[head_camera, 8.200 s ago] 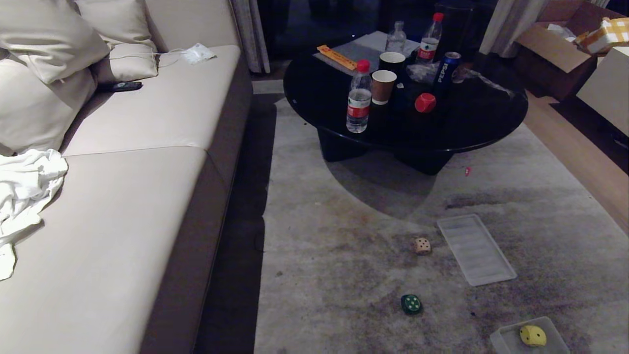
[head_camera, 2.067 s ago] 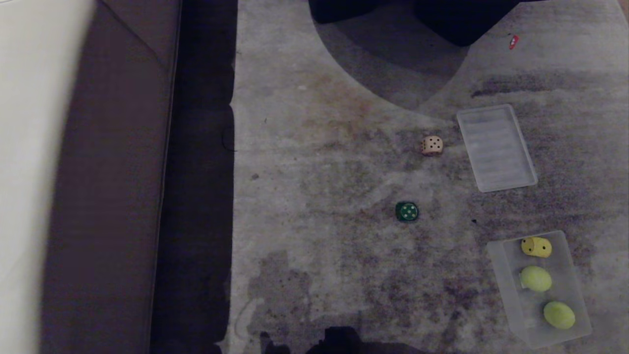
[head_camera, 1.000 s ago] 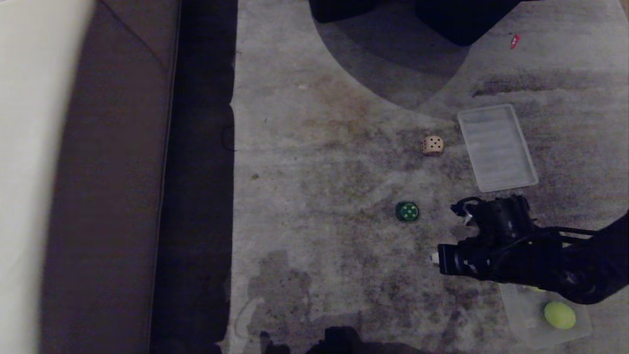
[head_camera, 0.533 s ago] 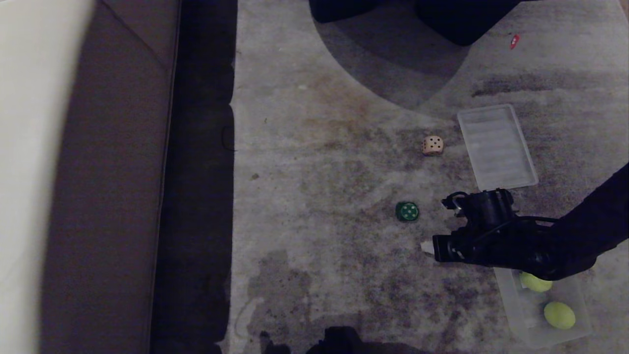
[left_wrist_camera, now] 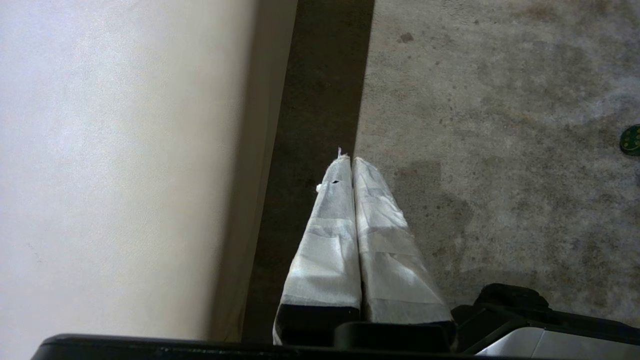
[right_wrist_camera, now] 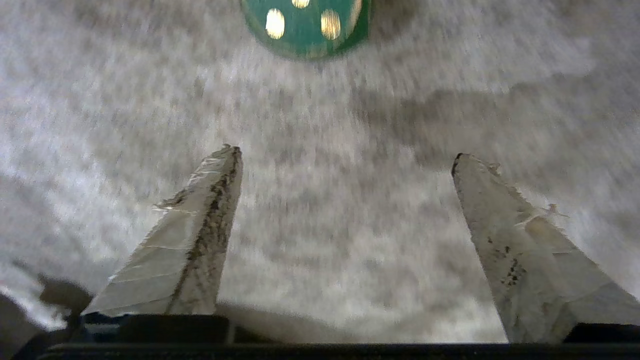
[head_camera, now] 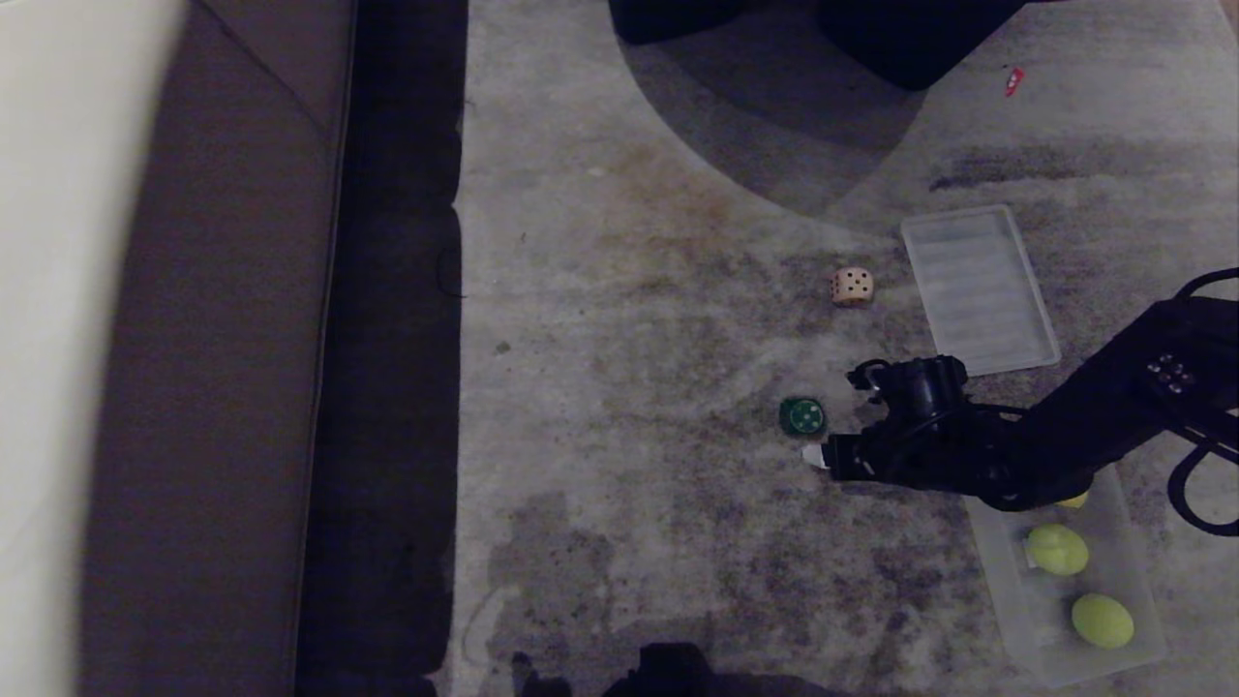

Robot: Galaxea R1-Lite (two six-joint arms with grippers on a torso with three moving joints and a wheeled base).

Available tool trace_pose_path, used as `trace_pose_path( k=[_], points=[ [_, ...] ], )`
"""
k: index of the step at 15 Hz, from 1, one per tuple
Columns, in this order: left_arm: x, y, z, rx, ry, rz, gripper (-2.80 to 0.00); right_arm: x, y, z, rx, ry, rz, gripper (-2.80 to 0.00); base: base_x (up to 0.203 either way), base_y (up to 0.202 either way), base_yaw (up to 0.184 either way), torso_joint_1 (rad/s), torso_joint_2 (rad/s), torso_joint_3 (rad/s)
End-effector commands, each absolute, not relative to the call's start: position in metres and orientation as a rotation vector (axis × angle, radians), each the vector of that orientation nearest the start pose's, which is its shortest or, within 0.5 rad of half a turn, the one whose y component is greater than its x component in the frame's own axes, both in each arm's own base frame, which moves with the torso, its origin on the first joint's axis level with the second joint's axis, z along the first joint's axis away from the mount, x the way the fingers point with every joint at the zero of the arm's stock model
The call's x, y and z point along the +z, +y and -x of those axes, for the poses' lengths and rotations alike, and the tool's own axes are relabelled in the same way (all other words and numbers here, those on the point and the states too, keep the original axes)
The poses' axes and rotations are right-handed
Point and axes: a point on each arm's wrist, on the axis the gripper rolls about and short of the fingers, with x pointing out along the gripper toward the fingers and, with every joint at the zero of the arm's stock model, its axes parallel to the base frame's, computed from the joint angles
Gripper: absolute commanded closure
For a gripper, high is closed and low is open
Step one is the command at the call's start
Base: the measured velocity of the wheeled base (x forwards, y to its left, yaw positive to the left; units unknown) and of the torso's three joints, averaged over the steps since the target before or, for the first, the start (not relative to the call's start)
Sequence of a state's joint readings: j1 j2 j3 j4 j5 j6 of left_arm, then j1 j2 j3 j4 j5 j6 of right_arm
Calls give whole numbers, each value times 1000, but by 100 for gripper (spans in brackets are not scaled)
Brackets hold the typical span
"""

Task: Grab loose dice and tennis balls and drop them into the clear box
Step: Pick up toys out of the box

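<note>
I'm holding the right gripper (right_wrist_camera: 345, 155) wide open and empty just beside the dark green die (right_wrist_camera: 306, 25), rounded corners, pale pips facing up

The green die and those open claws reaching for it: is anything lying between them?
Nothing: the right wrist view shows only bare carpet between the right gripper and the green die.

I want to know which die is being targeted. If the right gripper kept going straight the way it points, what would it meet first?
Probably the bare carpet: the open right gripper points almost straight down, with the dark green die a little off to the side.
</note>
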State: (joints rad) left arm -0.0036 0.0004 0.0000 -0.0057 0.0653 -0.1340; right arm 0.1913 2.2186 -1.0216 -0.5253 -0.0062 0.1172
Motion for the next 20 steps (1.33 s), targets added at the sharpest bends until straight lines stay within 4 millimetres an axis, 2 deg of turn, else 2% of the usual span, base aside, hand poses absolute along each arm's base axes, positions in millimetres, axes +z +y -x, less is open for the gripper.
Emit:
trace_pose_path(
  k=[1,5,8,16,17,18,20],
  points=[
    [76,2,23,62,-10,135,0,27,82,-403,146,675,-45,-280,0,0,0,0,0,0],
    [76,2,23,62,-10,135,0,26,91,-411,179,659,-49,-280,0,0,0,0,0,0],
    [76,2,23,61,-10,135,0,22,97,-424,185,603,-36,-280,0,0,0,0,0,0],
    [76,2,23,62,-10,135,0,14,101,-449,156,520,-25,-280,0,0,0,0,0,0],
    [76,2,23,62,-10,135,0,11,102,-451,153,520,-24,-109,0,0,0,0,0,0],
    [76,2,23,61,-10,135,0,10,102,-452,151,519,-24,0,0,0,0,0,0,0],
    [76,2,23,62,-10,135,0,10,102,-452,151,518,-24,0,0,0,0,0,0,0]
  ],
)
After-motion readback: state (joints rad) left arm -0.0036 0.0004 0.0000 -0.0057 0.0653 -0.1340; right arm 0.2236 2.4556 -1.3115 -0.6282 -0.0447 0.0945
